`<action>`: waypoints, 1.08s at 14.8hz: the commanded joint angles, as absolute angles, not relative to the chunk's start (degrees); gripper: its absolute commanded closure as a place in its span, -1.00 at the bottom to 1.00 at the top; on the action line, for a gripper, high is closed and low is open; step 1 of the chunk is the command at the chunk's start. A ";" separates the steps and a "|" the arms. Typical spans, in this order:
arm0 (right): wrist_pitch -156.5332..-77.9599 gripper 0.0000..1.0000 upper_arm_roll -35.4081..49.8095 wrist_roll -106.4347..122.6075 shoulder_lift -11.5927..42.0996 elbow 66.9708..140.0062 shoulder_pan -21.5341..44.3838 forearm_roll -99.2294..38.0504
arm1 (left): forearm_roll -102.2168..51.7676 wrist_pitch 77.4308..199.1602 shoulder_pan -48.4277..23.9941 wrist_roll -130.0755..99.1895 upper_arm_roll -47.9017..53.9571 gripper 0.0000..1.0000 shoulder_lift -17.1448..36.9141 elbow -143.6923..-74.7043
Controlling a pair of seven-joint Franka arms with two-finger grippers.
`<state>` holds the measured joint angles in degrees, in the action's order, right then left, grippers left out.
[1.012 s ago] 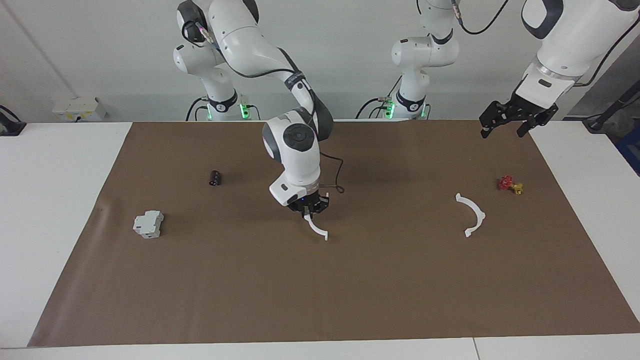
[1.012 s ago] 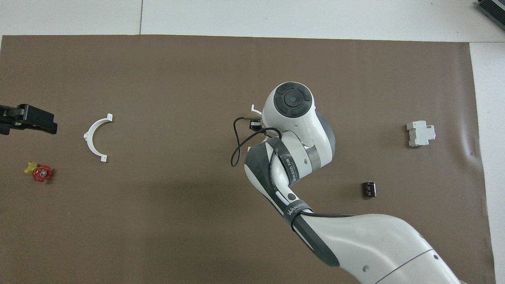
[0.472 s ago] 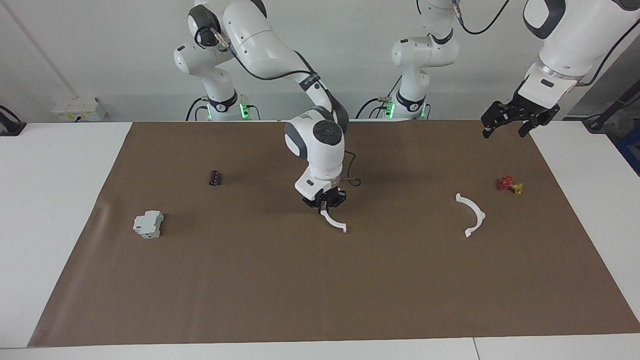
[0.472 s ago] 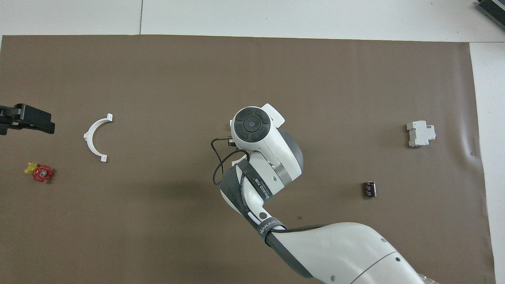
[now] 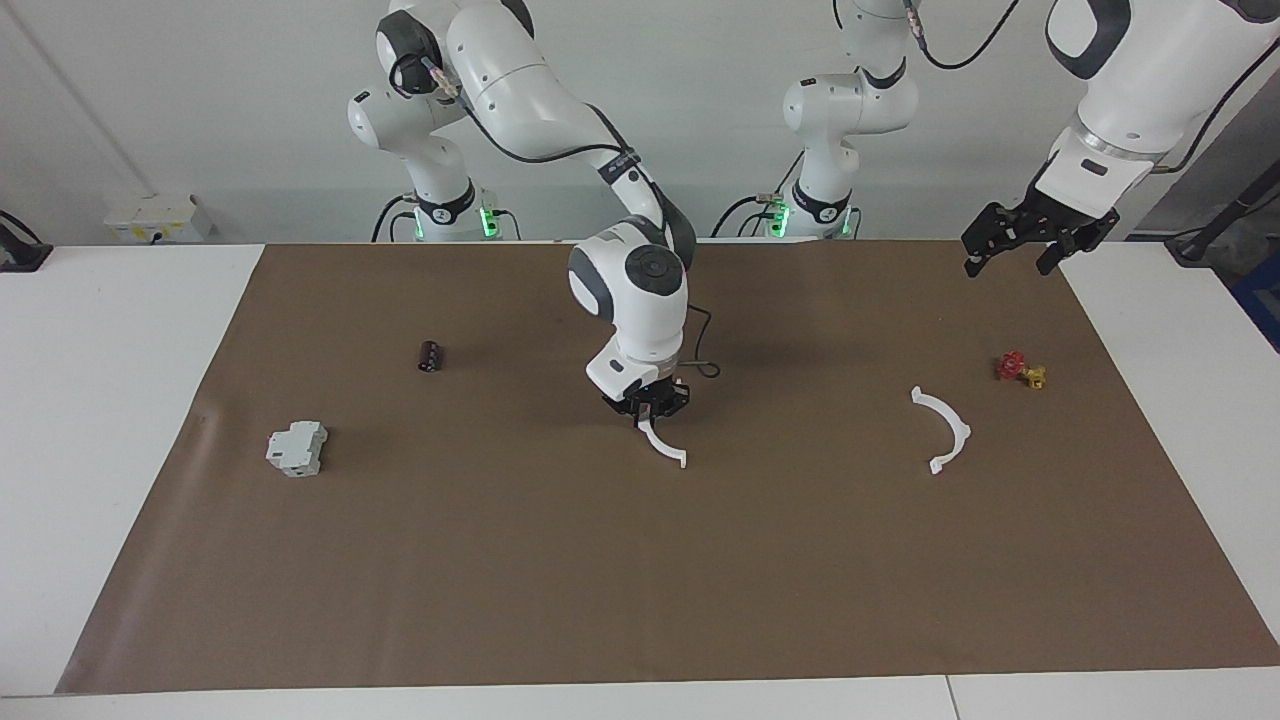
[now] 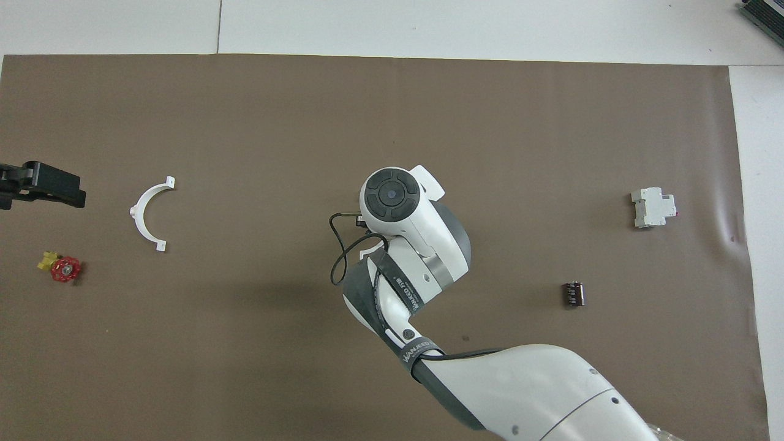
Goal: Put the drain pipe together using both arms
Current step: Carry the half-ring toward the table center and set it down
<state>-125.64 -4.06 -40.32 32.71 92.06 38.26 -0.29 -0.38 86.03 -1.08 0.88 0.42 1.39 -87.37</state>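
My right gripper (image 5: 648, 404) is shut on one white half-ring arc (image 5: 663, 446) of the drain pipe and holds it over the middle of the brown mat. The arc hangs below the fingers, its free end low over the mat. In the overhead view my right wrist hides the gripper, and only a bit of that arc (image 6: 369, 251) shows. The other arc (image 5: 945, 430) lies flat on the mat toward the left arm's end; it also shows in the overhead view (image 6: 147, 214). My left gripper (image 5: 1008, 262) waits open and raised over the mat's edge at that end (image 6: 43, 184).
A small red-and-yellow valve (image 5: 1020, 370) lies beside the loose arc, toward the left arm's end (image 6: 60, 267). A grey-white blocky box (image 5: 297, 448) and a small black cylinder (image 5: 430, 355) lie toward the right arm's end. The brown mat (image 5: 640, 580) covers the table.
My right gripper carried its arc toward the left arm's end of the table, then nearly stopped over the mat's middle. The left arm and the loose arc have not moved.
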 commanded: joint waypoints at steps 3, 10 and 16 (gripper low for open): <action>-128.32 1.00 -3.69 -39.02 32.08 94.31 38.06 1.85 | -0.61 87.45 -0.62 0.97 0.70 -1.00 -0.09 -89.21; -128.23 -1.00 -3.69 -39.46 31.99 94.05 38.06 1.76 | -0.53 87.45 -0.53 0.97 0.70 -1.00 -0.09 -89.21; -120.78 -1.00 -4.04 -38.94 23.05 93.60 36.66 1.49 | -0.53 90.51 -0.44 1.05 0.62 -1.00 -1.49 -92.53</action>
<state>-124.99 -4.23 -39.91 29.36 92.36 38.16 0.99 -0.38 87.08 -1.07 0.88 0.42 1.31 -87.92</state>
